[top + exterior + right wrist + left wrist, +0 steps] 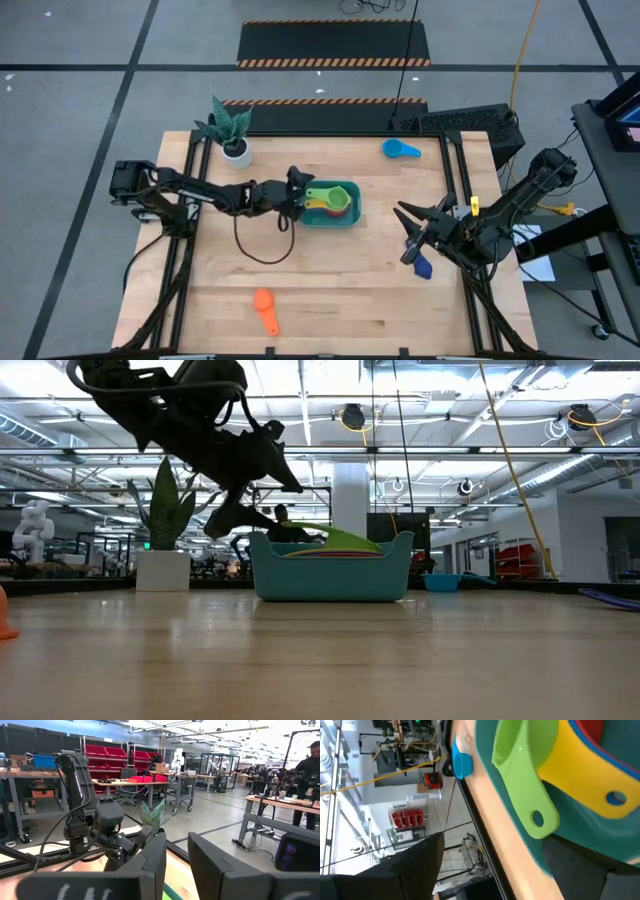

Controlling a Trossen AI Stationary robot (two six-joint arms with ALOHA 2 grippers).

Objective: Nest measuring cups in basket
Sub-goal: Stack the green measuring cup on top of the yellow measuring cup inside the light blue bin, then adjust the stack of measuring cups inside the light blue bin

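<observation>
The teal basket (330,219) stands mid-table and holds the yellow cup (580,765), the red cup (600,732) and the green cup (520,760), stacked in one another. The green cup's flat handle (535,815) points toward the basket's left rim. My left gripper (297,197) hangs open at that rim, one finger on either side of the handle and apart from it. My right gripper (405,235) waits raised at the table's right, a narrow gap between its fingers (155,865) and nothing in it. The dark blue cup (422,266) lies on the table below it.
A light blue cup (401,149) lies at the far right and an orange cup (265,310) near the front edge. A potted plant (232,130) stands at the far left. A black cable (255,245) hangs in a loop from the left arm.
</observation>
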